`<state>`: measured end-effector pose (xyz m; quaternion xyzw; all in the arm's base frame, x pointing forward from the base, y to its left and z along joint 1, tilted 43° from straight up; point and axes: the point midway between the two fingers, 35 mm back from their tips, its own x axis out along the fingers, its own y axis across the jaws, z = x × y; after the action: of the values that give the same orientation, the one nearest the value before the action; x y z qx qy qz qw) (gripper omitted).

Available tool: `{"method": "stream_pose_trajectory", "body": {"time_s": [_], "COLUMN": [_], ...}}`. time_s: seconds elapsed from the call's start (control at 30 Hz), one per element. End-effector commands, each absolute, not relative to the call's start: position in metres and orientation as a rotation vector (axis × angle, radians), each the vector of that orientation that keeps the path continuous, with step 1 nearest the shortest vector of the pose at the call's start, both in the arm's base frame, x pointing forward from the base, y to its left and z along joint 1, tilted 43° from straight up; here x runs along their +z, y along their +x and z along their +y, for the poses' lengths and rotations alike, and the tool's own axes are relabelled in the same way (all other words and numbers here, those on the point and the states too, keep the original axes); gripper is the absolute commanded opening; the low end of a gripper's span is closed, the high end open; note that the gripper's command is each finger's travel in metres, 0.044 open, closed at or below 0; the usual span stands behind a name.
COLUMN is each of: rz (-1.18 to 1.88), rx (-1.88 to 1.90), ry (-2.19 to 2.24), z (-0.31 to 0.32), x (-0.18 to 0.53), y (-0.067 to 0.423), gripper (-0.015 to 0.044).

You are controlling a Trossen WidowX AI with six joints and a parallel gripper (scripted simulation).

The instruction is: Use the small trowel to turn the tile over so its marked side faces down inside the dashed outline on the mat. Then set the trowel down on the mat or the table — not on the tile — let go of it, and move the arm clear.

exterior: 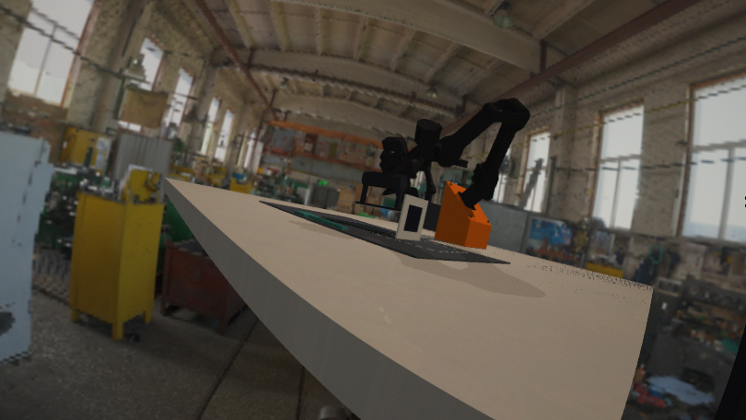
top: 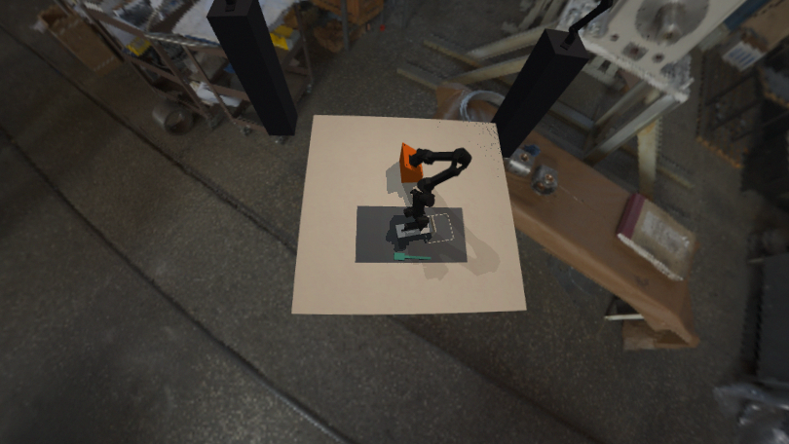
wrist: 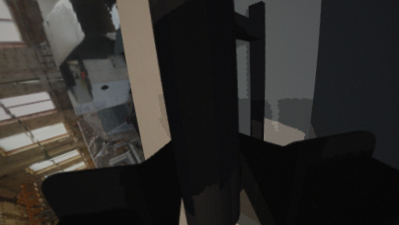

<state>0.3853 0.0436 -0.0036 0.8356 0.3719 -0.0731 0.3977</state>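
My gripper (top: pixel 416 223) (exterior: pixel 391 193) hangs low over the left half of the dark mat (top: pixel 375 234) (exterior: pixel 454 251) and is shut on a long dark trowel (wrist: pixel 198 99), which fills the middle of the wrist view. The white tile (exterior: pixel 412 218) stands tipped up nearly on edge against the trowel. Its dark marked face shows towards the exterior camera. The dashed outline (top: pixel 453 227) lies on the mat just right of the tile. How the blade touches the tile is hidden by the arm.
A green tool (top: pixel 411 256) (exterior: pixel 320 218) lies flat at the mat's front edge. The arm's orange base block (top: pixel 409 165) (exterior: pixel 461 218) stands behind the mat on the beige table (top: pixel 342 165) (exterior: pixel 417 312). Two black posts (top: pixel 253 65) (top: pixel 538 82) rise behind the table.
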Motion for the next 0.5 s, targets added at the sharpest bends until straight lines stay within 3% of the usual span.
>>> {"method": "stream_pose_trajectory", "body": {"time_s": [0.0,0.47], "rz": [0.919,0.913], "rx": [-0.183,-0.19], "ry": [2.119,2.102], "z": [0.048,0.021], "x": [0.005,-0.004], "y": [0.386,0.393], "gripper": [0.0,0.0]}}
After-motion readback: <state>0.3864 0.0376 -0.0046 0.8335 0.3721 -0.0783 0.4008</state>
